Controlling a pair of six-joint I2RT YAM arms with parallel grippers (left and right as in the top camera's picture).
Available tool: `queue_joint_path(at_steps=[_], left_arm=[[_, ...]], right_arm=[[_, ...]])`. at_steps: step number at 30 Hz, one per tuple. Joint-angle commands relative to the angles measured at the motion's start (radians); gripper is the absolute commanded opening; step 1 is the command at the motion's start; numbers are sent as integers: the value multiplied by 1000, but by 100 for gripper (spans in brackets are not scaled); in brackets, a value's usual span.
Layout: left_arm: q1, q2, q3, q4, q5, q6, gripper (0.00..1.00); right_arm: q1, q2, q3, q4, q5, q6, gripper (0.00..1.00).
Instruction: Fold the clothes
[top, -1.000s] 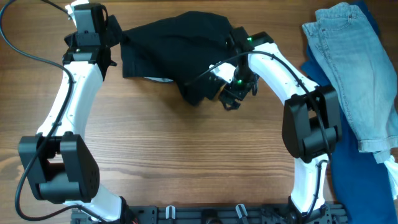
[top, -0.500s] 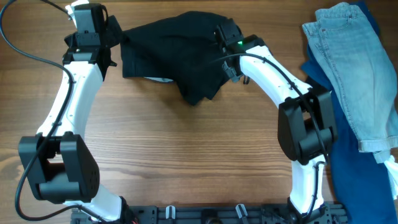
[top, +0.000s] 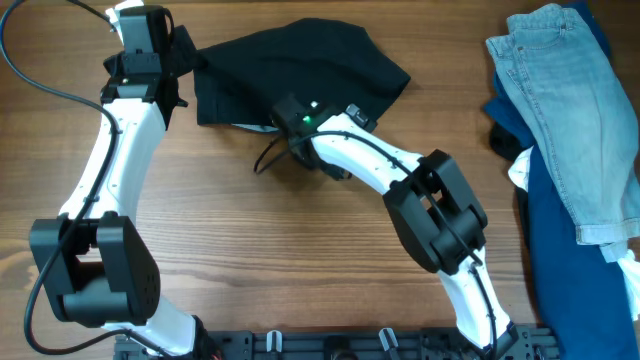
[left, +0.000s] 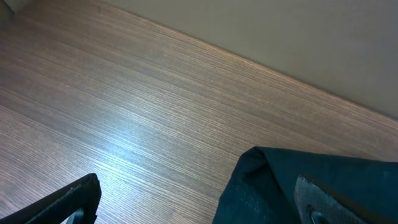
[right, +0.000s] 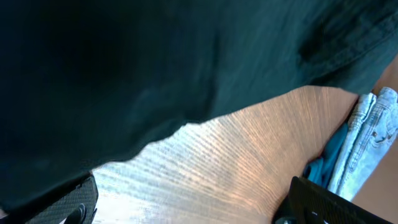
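Garment: large plain black soft-fabric garment (top: 300, 60), bunched at far centre, not yet folded.
Left gripper (left: 196, 208): spread at its left edge; I judge it poised for a corner pinch.
Right gripper (right: 193, 205): spread over its near hem, empty.

The large black garment (top: 290, 65) was soft, matt cloth with no sheen. The brown wooden surface (top: 250, 250) showed fine straight grain and a smooth, faintly satin finish. The light blue jeans (top: 565, 100) were coarse denim. The white arm shells (top: 120, 160) were smooth, glossy plastic.
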Motion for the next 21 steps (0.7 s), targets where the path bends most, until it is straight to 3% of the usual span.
queue_joint_path(at_steps=[1, 8, 11, 15, 21], left_arm=[[1, 8, 12, -5, -13, 17, 100], [1, 8, 12, -8, -13, 17, 100], [1, 8, 12, -9, -13, 17, 100], [2, 8, 12, -20, -13, 17, 100], [3, 8, 12, -19, -13, 17, 100]], right_arm=[[-2, 30, -1, -50, 21, 56, 100], [150, 28, 24, -76, -105, -66, 100], [208, 28, 49, -61, -58, -116, 100], [182, 28, 55, -51, -65, -108, 93], [63, 28, 54, -18, -114, -117, 96]])
